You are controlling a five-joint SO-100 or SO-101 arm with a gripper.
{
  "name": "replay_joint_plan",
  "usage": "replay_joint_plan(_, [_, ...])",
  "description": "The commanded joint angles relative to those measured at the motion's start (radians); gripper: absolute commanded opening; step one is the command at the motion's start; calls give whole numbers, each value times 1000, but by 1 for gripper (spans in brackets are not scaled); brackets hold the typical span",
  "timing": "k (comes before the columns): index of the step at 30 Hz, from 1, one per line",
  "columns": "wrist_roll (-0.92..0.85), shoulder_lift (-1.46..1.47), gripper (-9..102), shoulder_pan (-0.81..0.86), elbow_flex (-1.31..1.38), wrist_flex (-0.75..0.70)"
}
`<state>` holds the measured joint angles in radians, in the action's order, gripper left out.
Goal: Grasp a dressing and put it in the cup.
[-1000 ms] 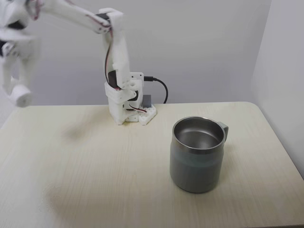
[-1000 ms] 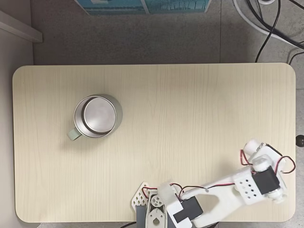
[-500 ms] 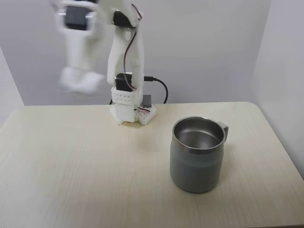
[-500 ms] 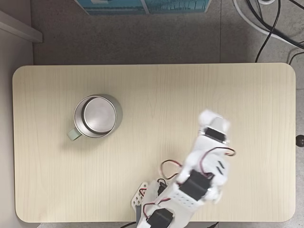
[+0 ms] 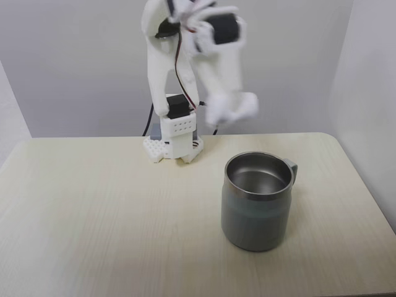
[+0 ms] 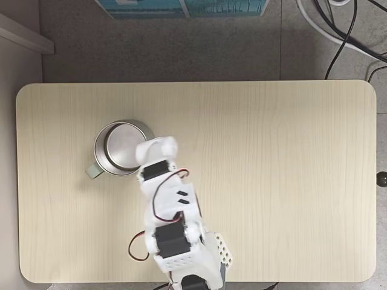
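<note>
Hanging blurred above the pale wooden table (image 5: 93, 204), one white arm (image 6: 169, 211) carried its gripper (image 5: 232, 108) raised, up and left of the single steel cup (image 5: 257, 201) in the side fixed view. From above, the gripper (image 6: 157, 148) lay just beside the cup's (image 6: 121, 148) rim. One white lump at its tip may have been the dressing; blur hid how the jaws stood.
</note>
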<state>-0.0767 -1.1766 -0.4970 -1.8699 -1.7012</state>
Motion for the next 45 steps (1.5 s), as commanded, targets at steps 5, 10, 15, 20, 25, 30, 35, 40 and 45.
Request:
replay_joint_plan(5, [-12,-120,0,-107,67,100])
replay_joint_plan(10, [-12,-163,0,-155,129,169])
replay_joint_plan(15, [-9,-195,0,-175,147,183])
replay_joint_plan(20, [-54,-164,14,-173,173,184])
replay_joint_plan(25, [-60,-155,18,-176,176,166])
replay_joint_plan(30, [-40,-143,18,-183,175,166])
replay_joint_plan(35, [-20,-129,18,-238,158,172])
replay_joint_plan(40, [-12,-172,17,-264,158,186])
replay_joint_plan(45, [-12,-192,17,-262,163,189])
